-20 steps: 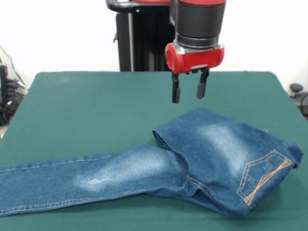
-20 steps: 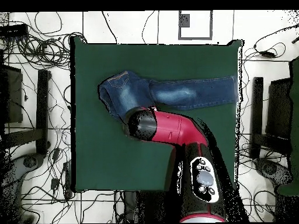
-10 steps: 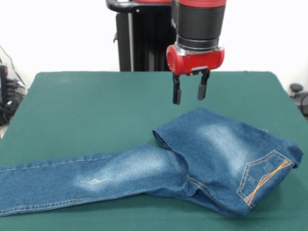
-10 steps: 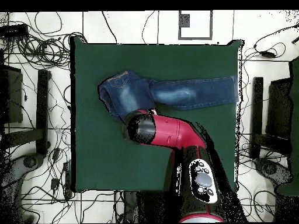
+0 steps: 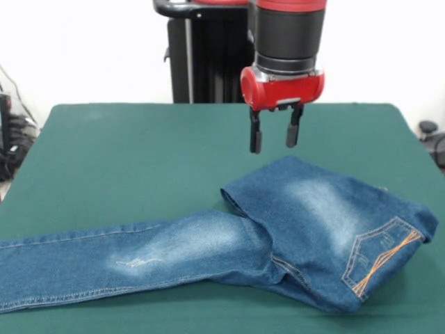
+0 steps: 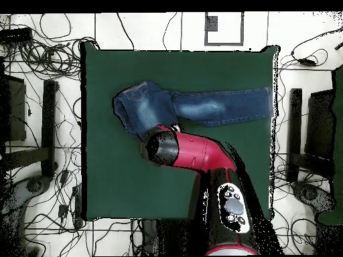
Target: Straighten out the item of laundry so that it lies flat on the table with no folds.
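Blue denim jeans [image 5: 278, 236] lie on the green table [image 5: 139, 153], folded over at the hip so the seat with an orange-stitched pocket rests on top of one leg. That leg runs out to the left edge in the front view. In the overhead view the jeans [image 6: 194, 106] stretch across the upper half of the table [image 6: 114, 181]. My gripper [image 5: 274, 142] hangs open just above the far edge of the folded seat, holding nothing. From overhead the red arm [image 6: 194, 154] covers the gripper.
Bare green cloth spreads behind and to the left of the jeans in the front view. Cables [image 6: 40, 40] and dark stands [image 6: 27, 127] surround the table on the floor in the overhead view.
The gripper has barely moved in the front view and stays open. The jeans have not moved.
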Robot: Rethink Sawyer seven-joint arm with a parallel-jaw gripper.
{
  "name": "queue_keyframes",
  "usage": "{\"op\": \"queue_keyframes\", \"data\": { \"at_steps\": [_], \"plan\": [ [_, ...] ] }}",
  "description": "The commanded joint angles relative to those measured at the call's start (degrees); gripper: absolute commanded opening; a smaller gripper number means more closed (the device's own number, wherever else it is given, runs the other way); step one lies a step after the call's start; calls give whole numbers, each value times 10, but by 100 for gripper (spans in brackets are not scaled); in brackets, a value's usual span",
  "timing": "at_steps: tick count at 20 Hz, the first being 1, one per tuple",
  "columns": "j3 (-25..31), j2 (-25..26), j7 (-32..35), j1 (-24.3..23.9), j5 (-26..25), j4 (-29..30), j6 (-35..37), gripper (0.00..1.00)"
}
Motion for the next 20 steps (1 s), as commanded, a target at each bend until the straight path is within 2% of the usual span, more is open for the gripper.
{"op": "queue_keyframes", "data": {
  "at_steps": [1,20],
  "plan": [
    [19,46,162,8,30,49,-35,100],
    [48,44,163,19,33,109,-89,100]
  ]
}}
